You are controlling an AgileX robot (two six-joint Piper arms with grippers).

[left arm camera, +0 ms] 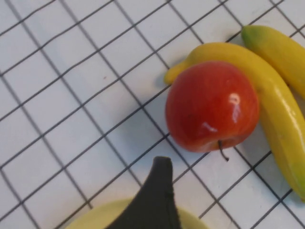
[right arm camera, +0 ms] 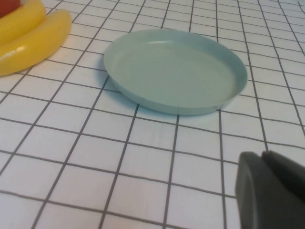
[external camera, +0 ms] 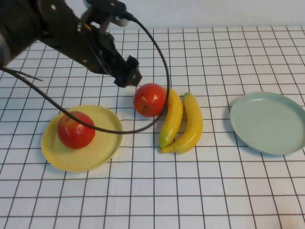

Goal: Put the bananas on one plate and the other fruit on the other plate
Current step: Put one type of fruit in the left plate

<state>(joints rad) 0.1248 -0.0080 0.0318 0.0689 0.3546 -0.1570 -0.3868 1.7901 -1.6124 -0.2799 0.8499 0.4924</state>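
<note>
One red apple point(external camera: 75, 129) lies on the yellow plate point(external camera: 102, 157). The other red apple point(external camera: 149, 99) lies on the table and touches the nearer of two bananas point(external camera: 172, 116), point(external camera: 191, 125), which lie side by side. My left gripper point(external camera: 129, 75) hovers open and empty just behind and left of that apple. In the left wrist view the apple point(left arm camera: 212, 106) lies against the bananas point(left arm camera: 274, 100); one dark finger point(left arm camera: 156, 195) shows over the yellow plate's rim point(left arm camera: 93, 218). The pale blue-green plate point(external camera: 269, 122) is empty. My right gripper point(right arm camera: 263, 155) is shut, low near that plate point(right arm camera: 174, 71).
The table is white cloth with a black grid. Bare cloth lies between the bananas and the blue-green plate, and along the front. The left arm's cable point(external camera: 159, 52) loops over the table near the apple.
</note>
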